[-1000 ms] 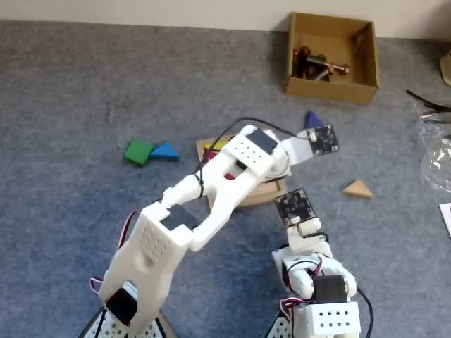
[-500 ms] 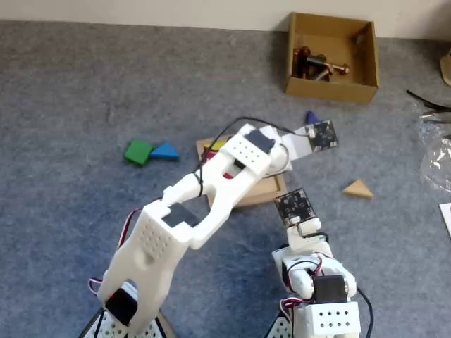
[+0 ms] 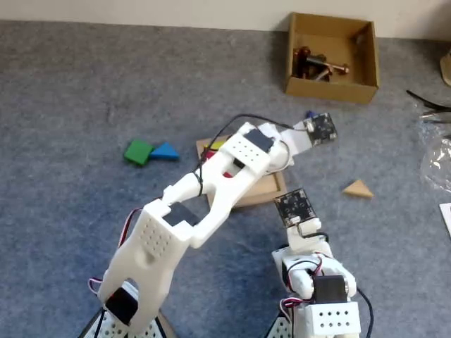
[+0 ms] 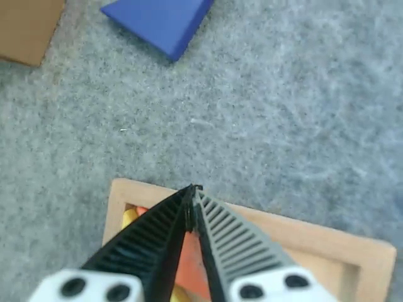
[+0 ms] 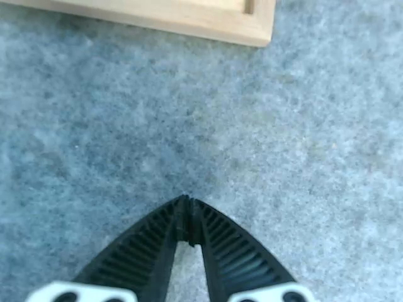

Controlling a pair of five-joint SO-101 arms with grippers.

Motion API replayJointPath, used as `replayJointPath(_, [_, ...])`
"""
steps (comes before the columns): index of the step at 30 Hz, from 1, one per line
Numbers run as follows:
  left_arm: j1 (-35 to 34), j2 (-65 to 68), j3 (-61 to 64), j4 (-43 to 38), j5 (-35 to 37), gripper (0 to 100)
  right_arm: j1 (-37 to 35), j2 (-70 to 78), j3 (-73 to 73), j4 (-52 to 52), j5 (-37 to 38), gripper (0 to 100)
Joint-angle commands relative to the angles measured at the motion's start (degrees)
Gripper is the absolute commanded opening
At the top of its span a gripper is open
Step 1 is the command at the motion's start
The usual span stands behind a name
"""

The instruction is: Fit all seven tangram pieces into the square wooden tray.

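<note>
The square wooden tray (image 3: 262,191) lies mid-table, mostly under my left arm (image 3: 232,176). My left gripper (image 4: 192,190) is shut and empty, its tips over the tray rim (image 4: 264,221). An orange-red piece (image 4: 189,272) and a yellow piece (image 4: 129,218) lie inside the tray. A dark blue triangle (image 4: 158,22) rests on the carpet just beyond the tray, and its tip (image 3: 310,115) pokes out from behind the wrist. A green square (image 3: 138,151) and a light blue triangle (image 3: 166,151) sit together off to the left. A tan triangle (image 3: 359,188) lies to the right. My right gripper (image 5: 186,202) is shut over bare carpet near the tray's corner (image 5: 255,22).
A cardboard box (image 3: 331,48) with metal parts stands at the back right, and its corner (image 4: 25,31) is close to the dark blue triangle. Cables and a clear plastic bag (image 3: 437,162) lie at the right edge. Grey carpet covers the table.
My left wrist has shifted slightly toward the far side of the table, closer to the dark blue triangle. The right arm has stayed still.
</note>
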Motion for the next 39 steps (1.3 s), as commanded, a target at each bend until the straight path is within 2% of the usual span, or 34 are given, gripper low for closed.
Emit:
replayJointPath(1, [-1.19, -9.1, -1.01, 3.6, 1.67, 0, -0.4, -0.75, 6.81, -1.71, -0.09, 0.5])
replayJointPath(6, [-1.19, -15.96, -0.92, 9.32, 1.76, 0, -0.4, -0.75, 6.81, -1.71, -0.09, 0.5])
replayJointPath(10, [-0.84, -15.78, -0.84, 14.33, 4.04, 0, -0.4, -0.75, 6.81, -1.71, -0.09, 0.5])
replayJointPath(13, [-2.07, -13.05, -0.84, 14.86, 8.18, 0, -0.4, -0.75, 6.81, -1.71, -0.09, 0.5])
replayJointPath(22, [-3.12, -5.58, -1.27, 14.86, 14.51, 0, -0.4, -0.75, 6.81, -1.71, -0.09, 0.5])
replayJointPath(31, [-2.77, -4.35, -1.19, 16.7, 14.77, 0, -0.4, -0.75, 6.81, -1.71, -0.09, 0.5])
replayJointPath(39, [-2.68, -4.79, -4.7, 22.59, 14.77, 0, -0.4, -0.75, 6.81, -1.71, -0.09, 0.5])
